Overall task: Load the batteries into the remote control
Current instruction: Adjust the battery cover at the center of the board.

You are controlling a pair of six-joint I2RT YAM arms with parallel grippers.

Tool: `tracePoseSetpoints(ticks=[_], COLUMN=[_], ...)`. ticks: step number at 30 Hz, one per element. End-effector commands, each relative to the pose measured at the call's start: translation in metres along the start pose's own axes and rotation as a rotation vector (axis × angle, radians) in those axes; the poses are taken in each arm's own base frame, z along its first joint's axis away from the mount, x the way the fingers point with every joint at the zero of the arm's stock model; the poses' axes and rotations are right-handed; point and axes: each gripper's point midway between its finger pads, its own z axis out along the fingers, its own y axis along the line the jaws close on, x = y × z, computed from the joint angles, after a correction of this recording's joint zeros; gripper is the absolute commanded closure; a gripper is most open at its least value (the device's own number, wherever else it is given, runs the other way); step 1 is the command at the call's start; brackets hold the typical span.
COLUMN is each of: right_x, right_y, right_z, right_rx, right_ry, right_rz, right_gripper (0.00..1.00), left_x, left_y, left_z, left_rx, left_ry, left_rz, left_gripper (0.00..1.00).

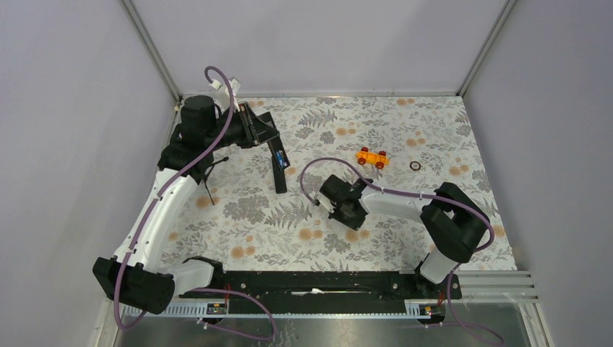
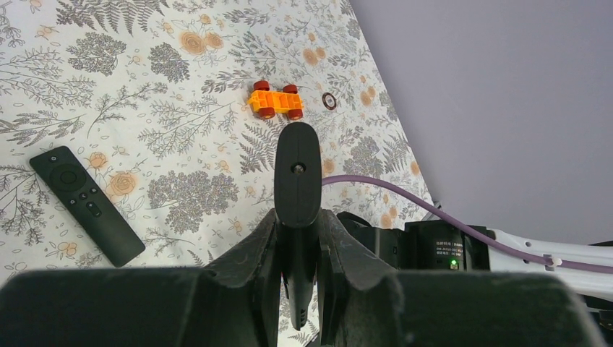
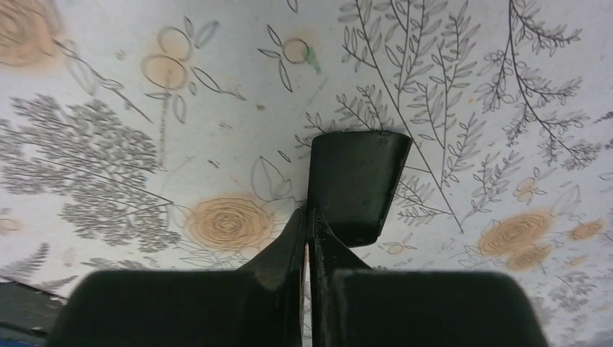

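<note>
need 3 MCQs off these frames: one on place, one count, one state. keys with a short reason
1. Top view, the orange toy lies: A) left of the small ring B) right of it C) atop a remote.
2. Remotes in the left wrist view: A) one B) two C) three.
3. The right gripper is: A) open, empty B) shut on the black cover C) shut on the toy.

A: toy sits left of the ring.
B: remote control in the left gripper, buttoned remote lying apart.
B: fingers pinch the cover.
</note>
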Motion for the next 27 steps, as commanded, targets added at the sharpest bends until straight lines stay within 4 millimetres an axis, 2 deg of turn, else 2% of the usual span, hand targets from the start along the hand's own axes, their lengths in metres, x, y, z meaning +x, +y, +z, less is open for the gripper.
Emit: tracePoseSetpoints(ticks=[1, 6, 13, 16, 24, 27], right_x=[-0.044, -0.092, -0.126, -0.131, -0.126, -0.124], right_y=[0.019, 0.034, 0.056, 0.056, 0.063, 0.06], right_z=[-0.013, -0.048, -0.078, -0.079, -0.058, -0.046], right_rx=[-0.155, -0.451, -0.815, -0.927, -1.11, -1.12], right_ry=[-0.153, -0.326, -0.461, -0.472, -0.391, -0.359], right_rz=[0.158, 0.364, 0.478, 0.536, 0.595, 0.632], right_gripper=[1.0, 1.0, 1.0, 1.0, 1.0, 1.0], left_x=[-0.019, -0.022, -0.026, -0.026, -0.028, -0.029], left_y=[-0.015, -0.011, -0.008, -0.008, -0.009, -0.009], left_z=[-0.01, -0.016, -0.022, -0.023, -0.021, -0.021], left_rx=[0.047, 0.012, -0.018, -0.021, -0.02, -0.02], left_ry=[-0.082, -0.116, -0.148, -0.148, -0.149, -0.151], left_rz=[0.048, 0.05, 0.05, 0.045, 0.023, 0.019], left_gripper=[1.0, 1.0, 1.0, 1.0, 1.0, 1.0])
